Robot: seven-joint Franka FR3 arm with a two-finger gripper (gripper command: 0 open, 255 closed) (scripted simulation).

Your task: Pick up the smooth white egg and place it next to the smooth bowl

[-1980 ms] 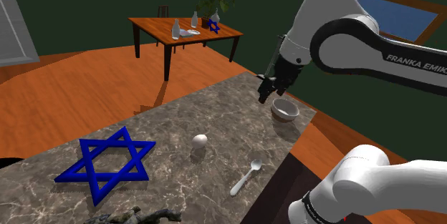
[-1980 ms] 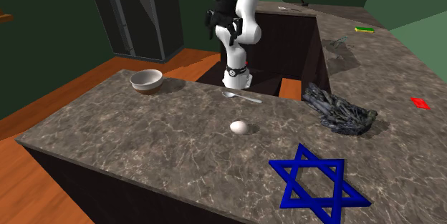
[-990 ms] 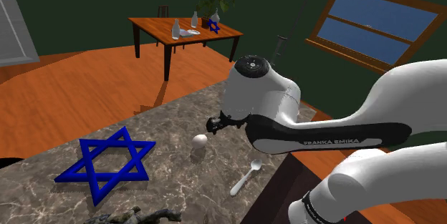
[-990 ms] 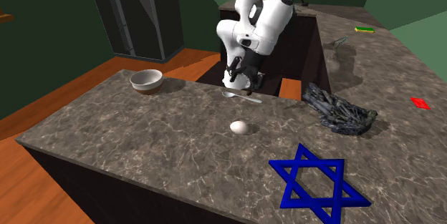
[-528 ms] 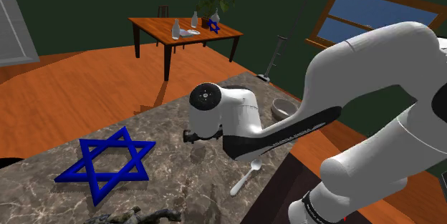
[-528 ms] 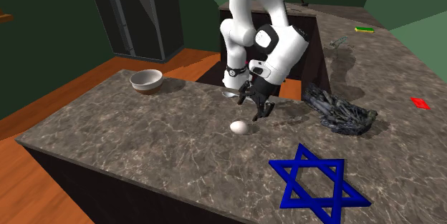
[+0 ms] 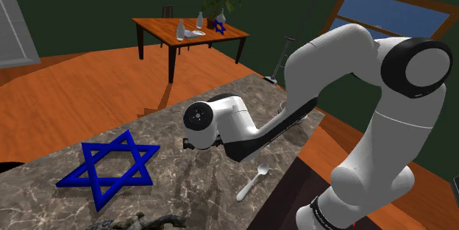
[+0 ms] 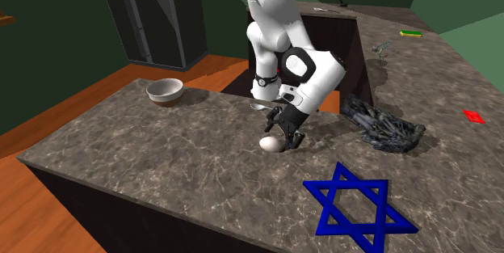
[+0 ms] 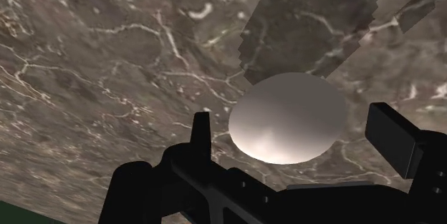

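Observation:
A smooth white egg (image 8: 270, 143) lies on the marbled stone counter (image 8: 161, 154). My black gripper (image 8: 285, 132) hangs low right over it, pointing down. In the wrist view the egg (image 9: 289, 117) sits between the two fingers (image 9: 201, 128), which stand apart on either side without clasping it, so the gripper (image 9: 296, 128) is open. In the shoulder view the arm's wrist (image 7: 213, 122) hides the egg. The pale bowl (image 8: 165, 90) stands near the counter's far corner, well off to the second exterior view's left of the egg.
A white spoon (image 7: 252, 182) lies close behind the egg toward the stand. A blue star frame (image 8: 355, 207) and a dark tangled heap (image 8: 384, 126) sit on the counter. Further back stands a wooden table (image 7: 190, 30) with bottles.
The arm has swung away from near the stand and come down across the counter. The open gripper now sits low over the egg, which has stayed in place.

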